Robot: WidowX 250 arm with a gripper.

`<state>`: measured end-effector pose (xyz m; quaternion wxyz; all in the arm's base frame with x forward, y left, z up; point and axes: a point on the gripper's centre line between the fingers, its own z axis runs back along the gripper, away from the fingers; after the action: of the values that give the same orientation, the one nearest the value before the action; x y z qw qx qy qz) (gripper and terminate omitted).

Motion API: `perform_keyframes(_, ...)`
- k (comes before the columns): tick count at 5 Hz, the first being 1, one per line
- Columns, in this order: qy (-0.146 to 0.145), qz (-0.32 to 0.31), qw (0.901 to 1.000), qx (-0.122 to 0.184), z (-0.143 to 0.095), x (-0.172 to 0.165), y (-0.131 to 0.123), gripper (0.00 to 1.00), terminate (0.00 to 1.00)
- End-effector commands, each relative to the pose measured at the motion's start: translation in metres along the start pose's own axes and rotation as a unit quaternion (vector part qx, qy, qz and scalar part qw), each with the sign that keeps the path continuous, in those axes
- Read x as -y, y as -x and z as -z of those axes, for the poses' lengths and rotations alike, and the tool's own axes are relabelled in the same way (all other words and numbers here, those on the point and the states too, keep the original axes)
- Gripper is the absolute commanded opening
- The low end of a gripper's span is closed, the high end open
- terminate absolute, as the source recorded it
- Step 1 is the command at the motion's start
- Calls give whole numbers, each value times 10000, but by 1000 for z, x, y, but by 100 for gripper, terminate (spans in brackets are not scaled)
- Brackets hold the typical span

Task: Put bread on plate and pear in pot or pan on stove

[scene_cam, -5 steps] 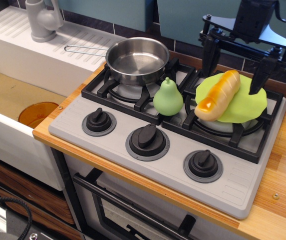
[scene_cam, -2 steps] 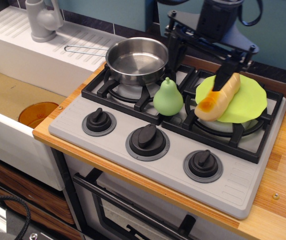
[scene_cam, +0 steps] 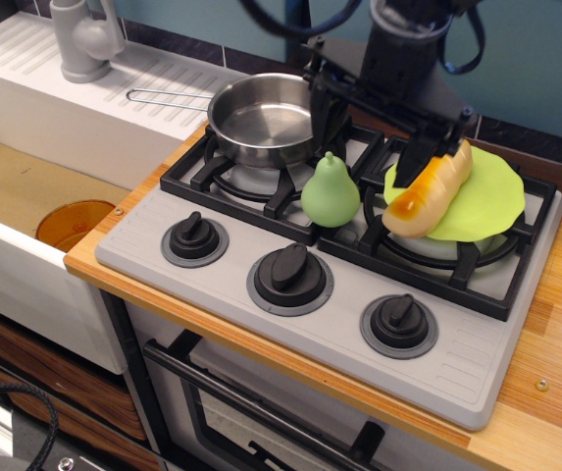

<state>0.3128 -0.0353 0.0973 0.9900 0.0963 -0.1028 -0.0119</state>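
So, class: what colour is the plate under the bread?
Lime green: the plate shows best in the observation.image view, the only one.

The grey stove (scene_cam: 290, 250), with 2 black grates and 3 black knobs, is carrying everything. On its right grate the lime-green plate (scene_cam: 482, 201) is lying flat, with the golden bread (scene_cam: 428, 188) resting diagonally across it. The shiny steel pot (scene_cam: 266, 118) is sitting empty on the left grate. The light-green pear (scene_cam: 331, 194) is standing upright between the grates.
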Motion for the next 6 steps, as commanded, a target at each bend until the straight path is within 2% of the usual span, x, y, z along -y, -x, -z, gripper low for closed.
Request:
perform_keyframes(1, 86, -94, 9980, 623, -7, -16, -11, 100, 0)
perform_keyframes(2, 72, -195, 9973, 705, 2, -16, -11, 100, 0)
perform_keyframes(4, 184, -458, 9974, 522, 22, -8, -17, 100, 0)
perform_keyframes(6, 354, -499, 9967, 533, 37, -4, -18, 100, 0)
